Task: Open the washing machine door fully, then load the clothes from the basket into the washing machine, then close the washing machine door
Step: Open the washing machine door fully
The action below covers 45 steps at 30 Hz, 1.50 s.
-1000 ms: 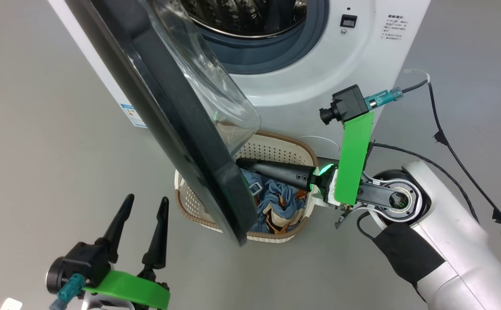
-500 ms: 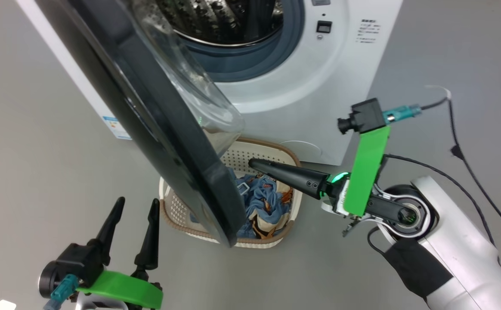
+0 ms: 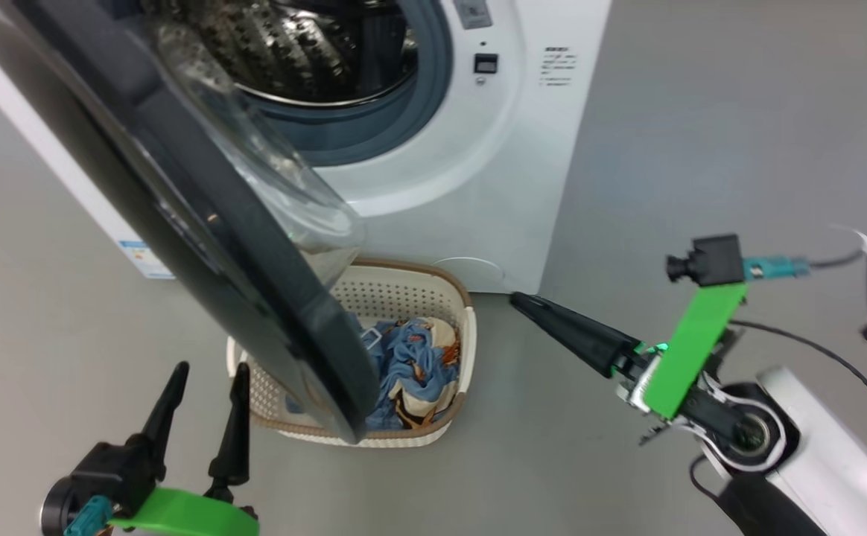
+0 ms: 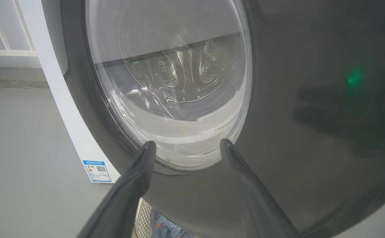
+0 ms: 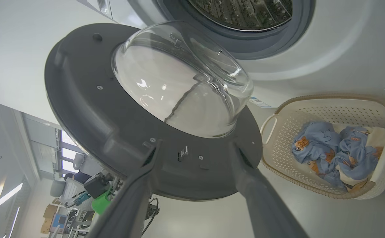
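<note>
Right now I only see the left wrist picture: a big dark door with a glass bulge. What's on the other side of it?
Observer: The basket stands on the floor in front of the washing machine, on the inner side of the open washing machine door.
Operator: Is anything in it?
Observer: Yes, the clothes: a crumpled blue bundle with orange animal prints.
Operator: Where's the other arm?
Observer: The right end effector is open and empty, over the floor to the right of the basket, pointing towards the door.
</note>
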### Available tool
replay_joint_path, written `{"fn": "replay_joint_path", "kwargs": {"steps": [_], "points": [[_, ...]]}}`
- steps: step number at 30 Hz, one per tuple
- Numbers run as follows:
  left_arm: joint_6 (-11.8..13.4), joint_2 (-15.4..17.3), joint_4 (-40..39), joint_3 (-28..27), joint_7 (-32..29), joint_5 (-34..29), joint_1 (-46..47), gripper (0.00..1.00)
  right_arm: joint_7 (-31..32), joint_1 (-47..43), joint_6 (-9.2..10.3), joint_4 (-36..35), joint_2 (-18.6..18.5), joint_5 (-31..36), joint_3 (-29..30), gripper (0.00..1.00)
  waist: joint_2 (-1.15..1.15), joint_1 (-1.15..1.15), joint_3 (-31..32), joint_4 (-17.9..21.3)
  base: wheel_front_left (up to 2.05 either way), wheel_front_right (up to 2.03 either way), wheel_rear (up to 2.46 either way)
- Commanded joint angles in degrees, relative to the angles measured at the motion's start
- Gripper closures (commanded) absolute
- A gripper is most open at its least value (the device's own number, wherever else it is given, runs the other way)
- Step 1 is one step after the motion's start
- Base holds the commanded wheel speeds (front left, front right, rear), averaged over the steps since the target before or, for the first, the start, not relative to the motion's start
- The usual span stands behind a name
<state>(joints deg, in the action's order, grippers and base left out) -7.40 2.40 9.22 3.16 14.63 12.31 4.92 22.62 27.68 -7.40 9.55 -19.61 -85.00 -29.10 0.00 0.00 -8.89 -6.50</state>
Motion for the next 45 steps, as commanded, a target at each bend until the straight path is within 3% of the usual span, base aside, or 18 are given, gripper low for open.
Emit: {"fn": "replay_joint_path", "kwargs": {"steps": [1, 16, 27, 31, 37, 45], "points": [[-0.08, 1.24, -1.8, -2.5, 0.37, -0.22, -0.1, 0.0, -2.93, -1.82, -0.09, -1.38, -1.25, 1.17, -1.1, 0.0, 0.0, 0.0, 0.83, 1.43, 0.0, 0.0, 0.0], [-0.08, 1.23, -2.82, -3.67, 0.37, -0.03, -2.41, 0.0, -18.44, -11.33, -0.09, 0.2, -10.12, -0.12, -0.57, 0.0, 0.0, 0.0, 2.18, 3.12, 0.0, 0.0, 0.0], [-0.09, 1.34, -2.92, -4.7, 0.37, -0.09, -3.4, 0.0, -35.49, -14.33, -0.09, 5.22, -14.29, 6.51, -3.2, 0.0, 0.0, 0.0, 2.94, 3.37, 0.0, 0.0, 0.0], [-0.09, 1.29, -2.91, -4.73, 0.37, -0.07, -3.38, 0.0, -37.47, -14.18, -0.09, 7.96, -14.3, 10.44, -2.63, 0.0, 0.0, 0.0, 2.96, 3.26, 0.0, 0.0, 0.0], [-0.09, 1.21, -3.12, -4.81, 0.37, -0.09, -3.4, 0.0, -37.59, -15.59, -0.09, 8.51, -10.71, 22.05, 7.02, 0.0, 0.0, 0.0, 2.85, 2.98, 0.0, 0.0, 0.0], [-0.09, 1.14, -3.32, -4.81, 0.37, -0.15, -3.18, 0.0, -37.6, -18.36, -0.09, 6.55, -6.83, 36.42, 15.39, 0.0, 0.0, 0.0, 2.43, 2.27, 0.0, 0.0, 0.0]]}}
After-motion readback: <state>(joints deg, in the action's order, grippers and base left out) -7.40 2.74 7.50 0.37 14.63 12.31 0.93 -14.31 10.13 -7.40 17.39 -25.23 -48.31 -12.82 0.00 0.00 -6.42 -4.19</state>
